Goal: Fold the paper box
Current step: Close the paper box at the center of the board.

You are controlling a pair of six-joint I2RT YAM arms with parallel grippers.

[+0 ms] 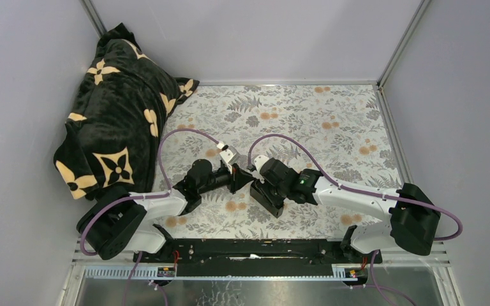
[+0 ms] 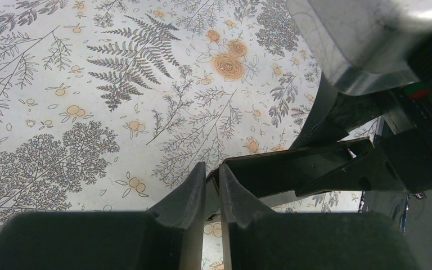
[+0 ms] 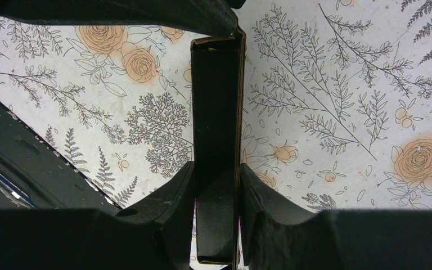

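Top external view: my two arms meet at the middle of the flower-printed counter [image 1: 332,127]. My left tool [image 1: 237,180] and my right tool [image 1: 260,186] point at each other, almost touching. The black paper box [image 1: 269,201] lies under the right tool, near the counter's front. A black blanket [image 1: 121,121] with cream flowers is heaped at the far left.

Left wrist view: my left tool [image 2: 212,183] has its jaws close together, with only a narrow gap. One end of the paper box's [image 2: 292,166] card sits at that gap. I cannot tell whether it is pinched.

Right wrist view: my right tool [image 3: 216,171] grips the paper box [image 3: 216,101], one finger on each side. The box reaches straight away from the fingers as a long, narrow black channel above the counter.
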